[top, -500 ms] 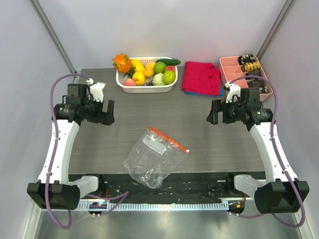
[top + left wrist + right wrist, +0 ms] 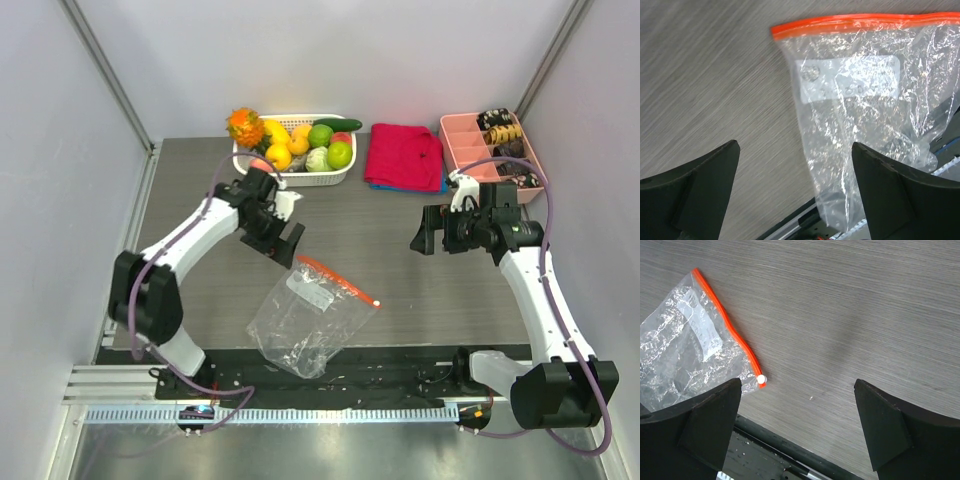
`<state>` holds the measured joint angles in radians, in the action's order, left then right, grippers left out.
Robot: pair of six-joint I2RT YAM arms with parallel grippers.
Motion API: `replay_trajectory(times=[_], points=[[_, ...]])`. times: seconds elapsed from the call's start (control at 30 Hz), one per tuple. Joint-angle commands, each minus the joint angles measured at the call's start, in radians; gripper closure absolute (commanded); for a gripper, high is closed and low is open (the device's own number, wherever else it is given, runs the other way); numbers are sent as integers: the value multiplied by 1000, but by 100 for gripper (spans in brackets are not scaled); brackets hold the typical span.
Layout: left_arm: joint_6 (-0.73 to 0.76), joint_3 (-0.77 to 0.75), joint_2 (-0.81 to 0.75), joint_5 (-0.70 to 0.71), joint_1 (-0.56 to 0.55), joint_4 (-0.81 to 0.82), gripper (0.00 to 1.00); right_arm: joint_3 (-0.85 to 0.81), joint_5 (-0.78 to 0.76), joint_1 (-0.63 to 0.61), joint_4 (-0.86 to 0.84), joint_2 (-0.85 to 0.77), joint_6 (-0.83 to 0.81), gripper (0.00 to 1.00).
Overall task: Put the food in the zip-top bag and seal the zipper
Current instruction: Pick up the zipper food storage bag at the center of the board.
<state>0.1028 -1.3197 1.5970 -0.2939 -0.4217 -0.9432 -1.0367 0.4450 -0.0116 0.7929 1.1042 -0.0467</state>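
- The whole table (image 2: 450,290) is seen from high above and behind its near edge, looking down toward the far edge.
- From the left wrist, the table is viewed close and steeply downward, with a clear bag (image 2: 865,115) showing between the camera's own fingers (image 2: 695,190).
- From the right wrist, the near edge is viewed from farther off.
- The bag and its orange strip (image 2: 730,326) are shared by all three views.

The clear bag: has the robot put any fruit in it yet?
Not yet. Nothing looks done: the bag lies flat and empty. In hand: the left jaws, open, hover by its orange zipper. Left: loading the fruit, which sits in the white basket, and sealing.
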Motion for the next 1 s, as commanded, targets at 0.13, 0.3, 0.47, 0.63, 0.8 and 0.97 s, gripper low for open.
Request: replay_trajectory(times=[0.13, 0.3, 0.47, 0.63, 0.8, 0.97], points=[[-71, -53, 245, -33, -49, 132, 14, 9, 63, -2, -52, 22, 42, 0], [-64, -81, 323, -65, -58, 129, 43, 17, 156, -2, -63, 62, 45, 0], [-34, -119, 321, -135, -61, 115, 90, 32, 179, -1, -106, 71, 97, 0], [43, -127, 164, -221, -61, 132, 100, 23, 274, -1, -104, 74, 91, 0], [227, -54, -98, -393, -63, 190, 100, -55, 348, -1, -81, 69, 82, 3], [323, -24, -245, -459, -89, 279, 100, -125, 429, -1, -86, 59, 105, 7]])
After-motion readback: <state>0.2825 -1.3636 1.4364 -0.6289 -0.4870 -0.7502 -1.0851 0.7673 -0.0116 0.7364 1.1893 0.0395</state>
